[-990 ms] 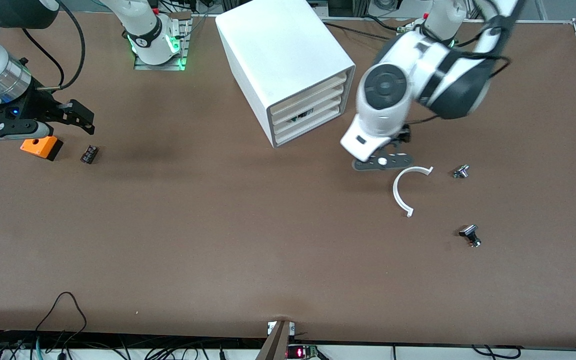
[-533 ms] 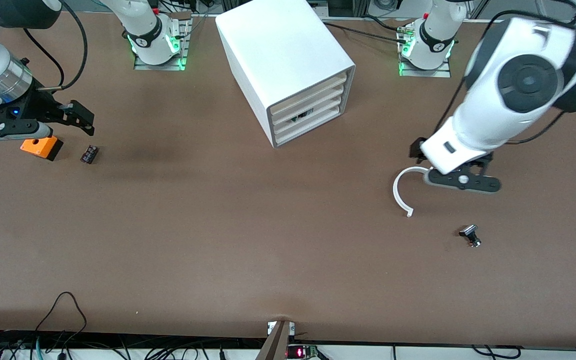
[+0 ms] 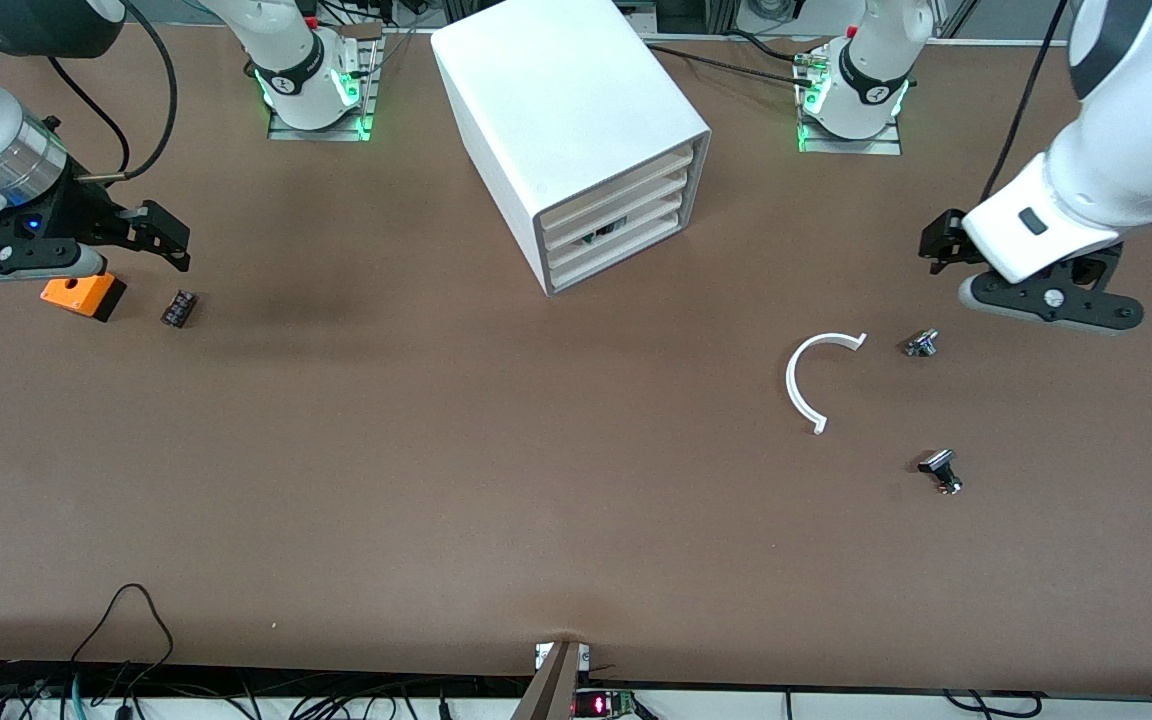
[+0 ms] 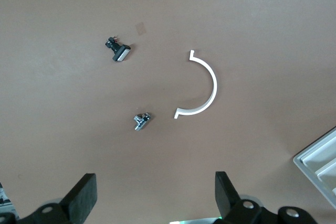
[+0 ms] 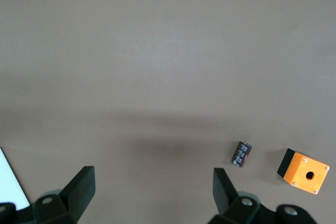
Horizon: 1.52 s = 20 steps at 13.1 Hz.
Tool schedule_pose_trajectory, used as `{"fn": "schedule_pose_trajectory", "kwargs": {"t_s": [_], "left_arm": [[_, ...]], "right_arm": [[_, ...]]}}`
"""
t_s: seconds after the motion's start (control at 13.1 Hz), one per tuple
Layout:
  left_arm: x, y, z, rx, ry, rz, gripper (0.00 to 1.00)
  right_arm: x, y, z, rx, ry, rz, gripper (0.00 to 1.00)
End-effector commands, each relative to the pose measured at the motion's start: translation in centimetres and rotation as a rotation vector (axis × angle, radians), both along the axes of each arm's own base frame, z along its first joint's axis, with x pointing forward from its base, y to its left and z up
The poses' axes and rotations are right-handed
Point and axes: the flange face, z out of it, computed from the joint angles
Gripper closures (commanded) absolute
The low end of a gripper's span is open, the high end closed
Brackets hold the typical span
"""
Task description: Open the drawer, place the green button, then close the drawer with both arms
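Observation:
The white cabinet (image 3: 576,120) stands at the table's middle, close to the arms' bases. Its bottom drawer (image 3: 626,256) sits flush with the upper ones, shut. The green button is not in plain view; a small dark spot shows in a gap between the drawer fronts. My left gripper (image 3: 1051,300) hangs open and empty over bare table toward the left arm's end; it also shows in the left wrist view (image 4: 153,192). My right gripper (image 3: 164,240) waits open and empty over the right arm's end; it also shows in the right wrist view (image 5: 152,187).
A white C-shaped strip (image 3: 811,380), a silver knob part (image 3: 921,343) and a black-capped switch (image 3: 939,468) lie near the left gripper. An orange box (image 3: 81,295) and a small dark cylinder (image 3: 179,307) lie by the right gripper. Cables run along the table's near edge.
The left arm has swung away from in front of the cabinet, over the white strip, toward its own end of the table. The right arm has not moved.

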Motion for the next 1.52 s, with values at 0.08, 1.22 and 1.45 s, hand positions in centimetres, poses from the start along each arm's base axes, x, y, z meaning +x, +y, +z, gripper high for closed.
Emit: {"fn": "schedule_pose_trajectory", "kwargs": {"t_s": [0.08, 1.22, 1.45], "left_arm": [[-2.4, 7.0, 2.0, -0.15, -0.052, 0.078, 0.01], [-3.8, 9.2, -0.3, -0.127, -0.132, 0.237, 0.01], [-3.8, 8.9, -0.2, -0.128, -0.133, 0.229, 0.01]], "right_arm": [[0.3, -0.2, 0.0, -0.001, 0.006, -0.032, 0.0], [-0.2, -0.9, -0.2, -0.003, 0.052, -0.111, 0.0], [-0.1, -0.9, 0.2, -0.005, 0.047, -0.109, 0.0]]}}
